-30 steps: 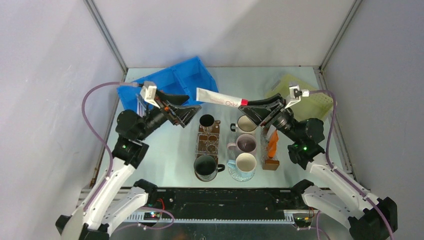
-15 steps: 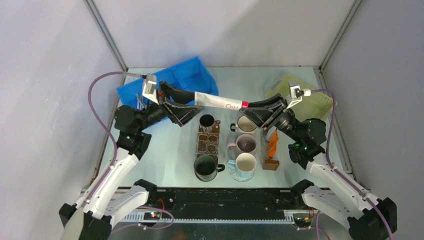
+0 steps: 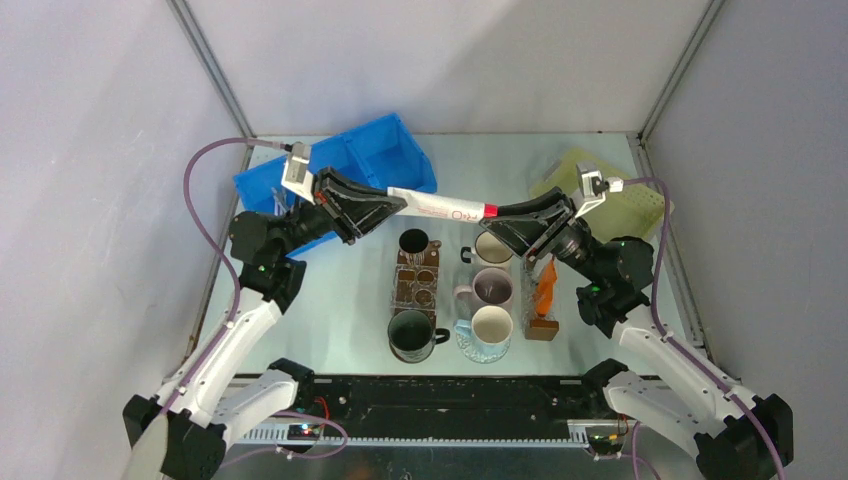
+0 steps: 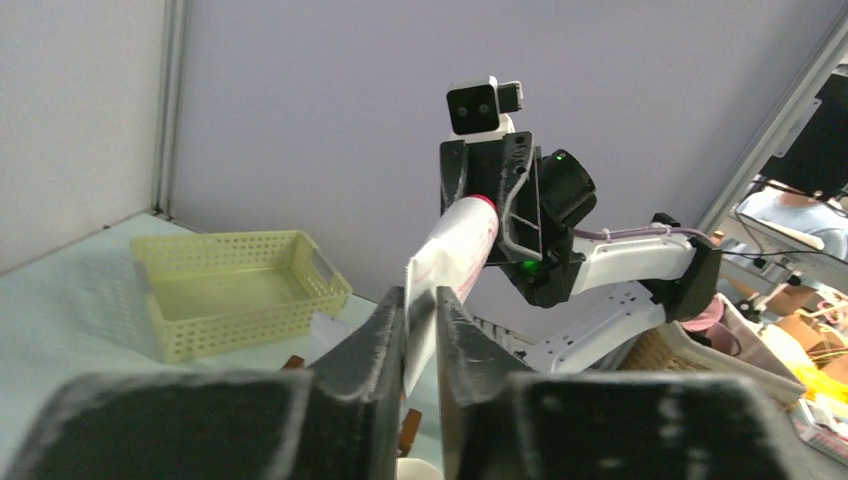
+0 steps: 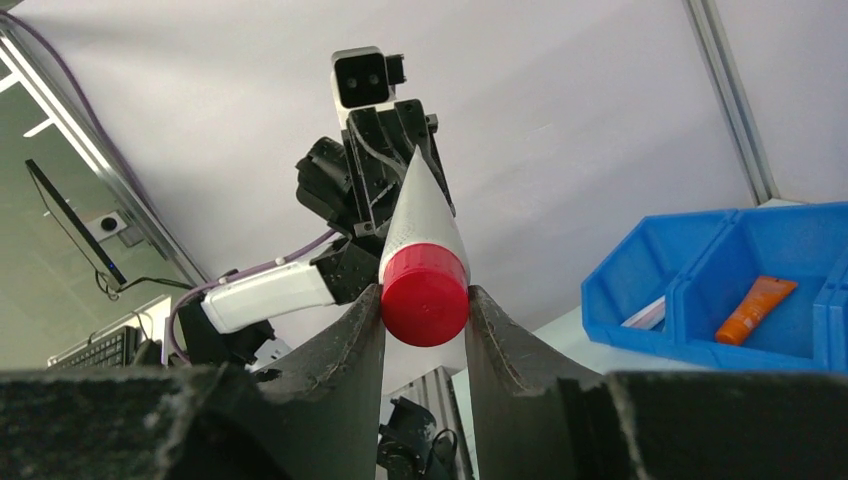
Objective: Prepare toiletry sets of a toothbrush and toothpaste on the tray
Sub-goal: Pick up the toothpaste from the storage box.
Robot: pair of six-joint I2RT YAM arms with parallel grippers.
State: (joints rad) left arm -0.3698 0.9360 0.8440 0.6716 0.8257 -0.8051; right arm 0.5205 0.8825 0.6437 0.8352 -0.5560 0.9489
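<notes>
From above, the white toothpaste tube hangs in the air between my two arms, off the table. Its long axis runs left to right, with the flat crimped end pointing left and slightly far and the red cap pointing right. My left gripper is closed on the crimped end. My right gripper clamps the cap end. In this view the tube sits just beyond the far mugs, with the blue bin far left and the yellow basket far right.

In my left wrist view, the toothpaste tube points away from the lens towards the right gripper. Its flat end is pinched between my left fingers. The yellow basket lies on the table beyond.

In my right wrist view, the red cap faces the lens and is squeezed between my right fingers. The tube body narrows away to the left gripper. In the blue bin to the right lies an orange toothpaste tube.
</notes>
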